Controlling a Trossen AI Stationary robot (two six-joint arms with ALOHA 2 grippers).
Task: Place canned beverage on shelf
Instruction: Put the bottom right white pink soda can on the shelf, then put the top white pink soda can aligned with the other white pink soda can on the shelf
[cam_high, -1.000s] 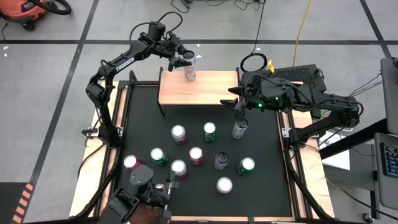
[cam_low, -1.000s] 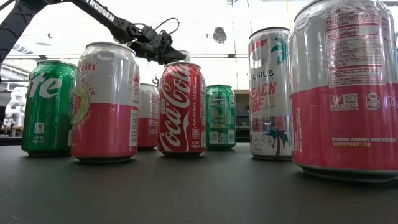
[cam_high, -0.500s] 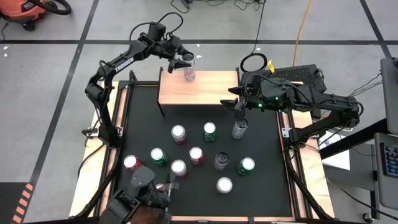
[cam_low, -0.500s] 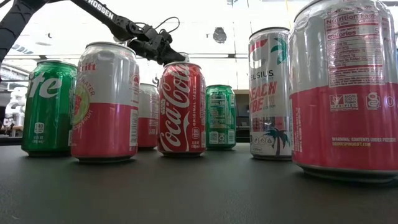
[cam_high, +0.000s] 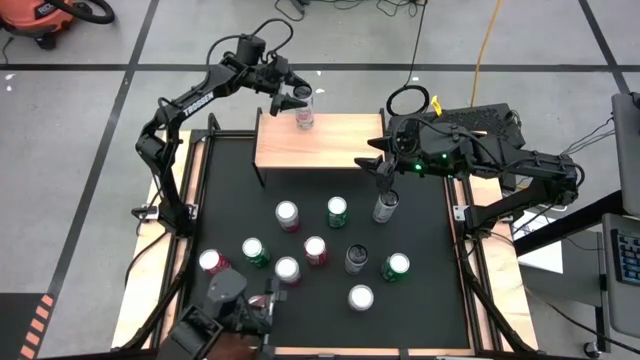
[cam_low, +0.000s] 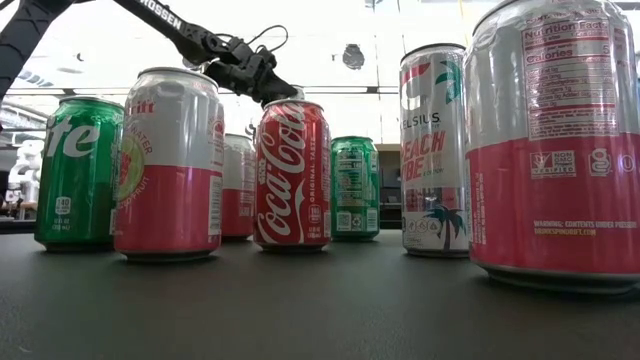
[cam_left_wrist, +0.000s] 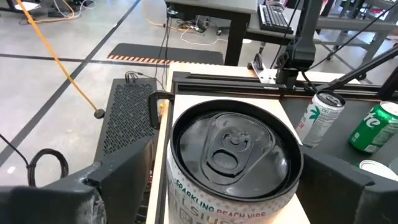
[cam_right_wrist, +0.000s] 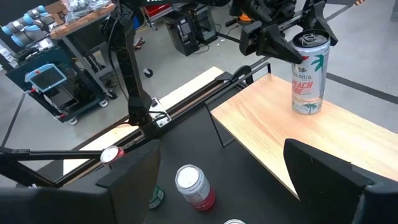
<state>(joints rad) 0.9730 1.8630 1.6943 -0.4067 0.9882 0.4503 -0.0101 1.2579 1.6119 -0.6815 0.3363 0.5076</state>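
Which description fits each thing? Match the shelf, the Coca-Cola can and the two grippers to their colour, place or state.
Things:
1. shelf
2. Coca-Cola can
3. left gripper
4. right gripper

Descriptions:
A. red, standing on the black mat
B. open, above a slim can on the mat
C. light wood, bearing one Celsius can
D. open, astride the top of the Celsius can

Pairs: 1-C, 2-A, 3-D, 4-B
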